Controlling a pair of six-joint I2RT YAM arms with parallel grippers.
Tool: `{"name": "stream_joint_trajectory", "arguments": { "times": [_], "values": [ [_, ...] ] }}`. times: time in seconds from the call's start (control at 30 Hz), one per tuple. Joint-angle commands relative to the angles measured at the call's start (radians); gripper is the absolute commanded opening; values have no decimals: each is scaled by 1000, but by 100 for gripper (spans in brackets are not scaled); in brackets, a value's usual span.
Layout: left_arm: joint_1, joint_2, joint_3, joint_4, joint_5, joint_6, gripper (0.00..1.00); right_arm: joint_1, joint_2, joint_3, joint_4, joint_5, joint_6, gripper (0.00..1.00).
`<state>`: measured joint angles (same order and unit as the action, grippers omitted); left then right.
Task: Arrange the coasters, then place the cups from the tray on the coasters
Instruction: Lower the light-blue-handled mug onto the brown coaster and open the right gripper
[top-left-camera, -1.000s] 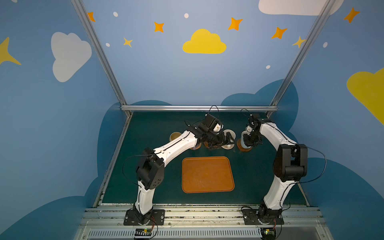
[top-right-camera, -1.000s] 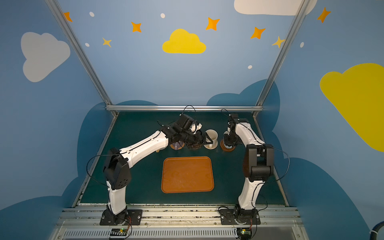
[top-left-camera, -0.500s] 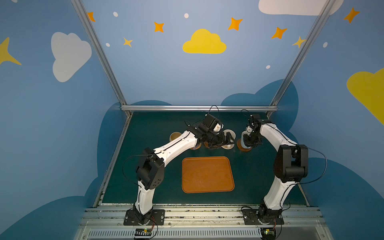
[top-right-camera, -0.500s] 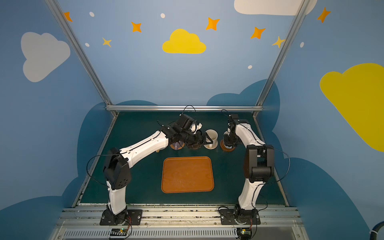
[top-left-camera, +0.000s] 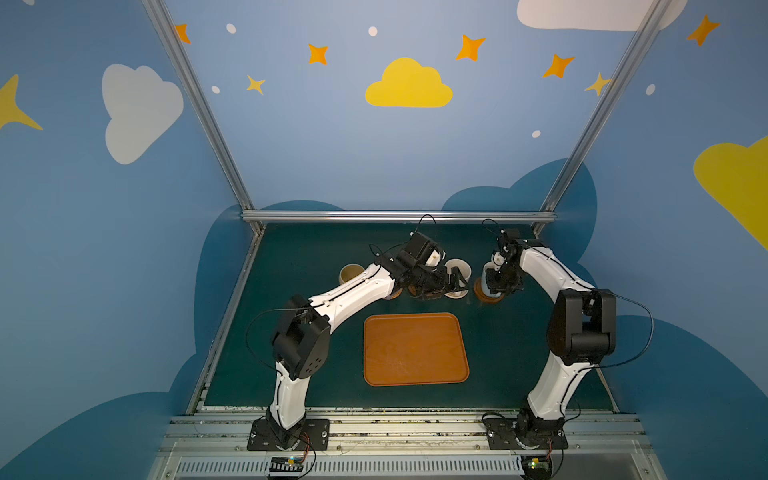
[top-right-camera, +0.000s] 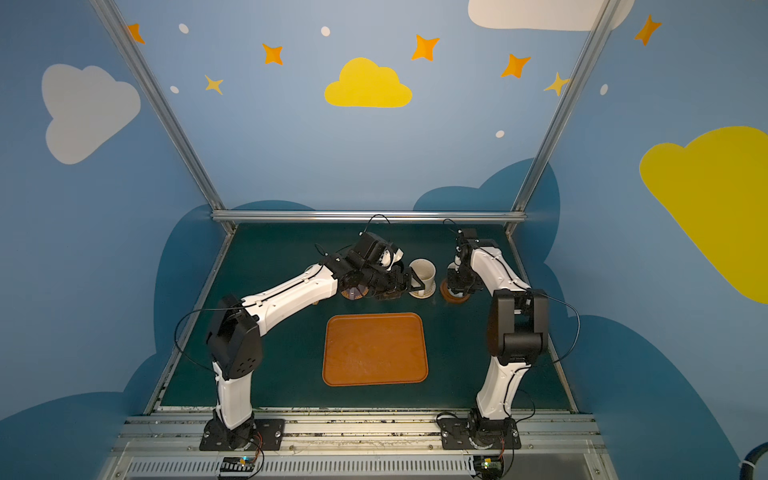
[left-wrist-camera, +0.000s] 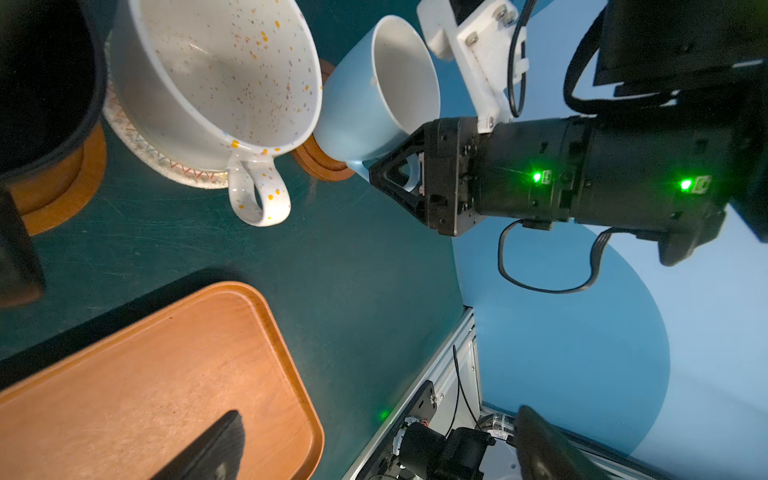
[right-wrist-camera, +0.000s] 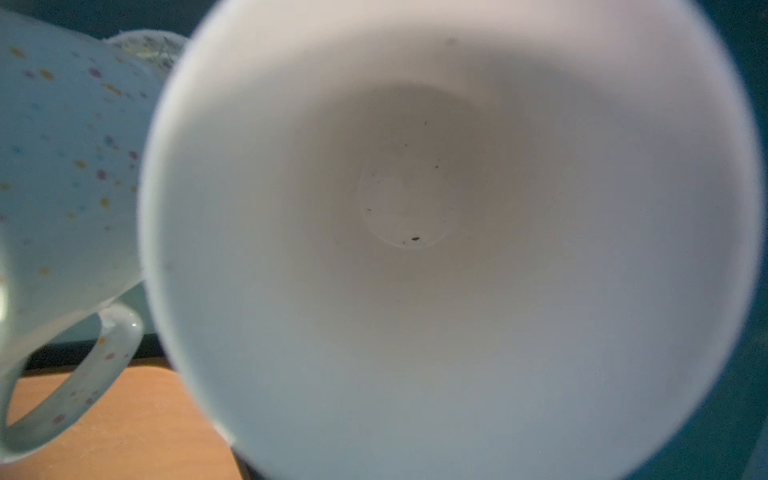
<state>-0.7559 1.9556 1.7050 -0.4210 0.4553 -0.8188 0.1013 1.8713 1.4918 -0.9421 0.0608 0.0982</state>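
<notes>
The tray lies bare at the table's middle. Behind it runs a row of cups on coasters. A light blue cup stands on a brown wooden coaster. My right gripper is at its handle, and the gap between the jaws is hidden. This cup's inside fills the right wrist view. A speckled cream-white cup rests on a grey-white woven coaster. Beside it my left gripper stands open and holds nothing. The black cup sits on another wooden coaster.
A pale yellow cup stands at the row's left end. A lavender cup peeks out under the left arm. Metal rails and blue walls close in the dark green table.
</notes>
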Motion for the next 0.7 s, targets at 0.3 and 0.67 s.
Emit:
{"name": "stream_joint_trajectory", "arguments": {
  "times": [0.3,0.67],
  "values": [
    [-2,-39,-11,22,11,-8,100,3,-15,-21,10,54,10,19],
    [-2,-41,-16,31,28,-13,100,0,-49,-77,77,-13,-7,9]
  ]
}}
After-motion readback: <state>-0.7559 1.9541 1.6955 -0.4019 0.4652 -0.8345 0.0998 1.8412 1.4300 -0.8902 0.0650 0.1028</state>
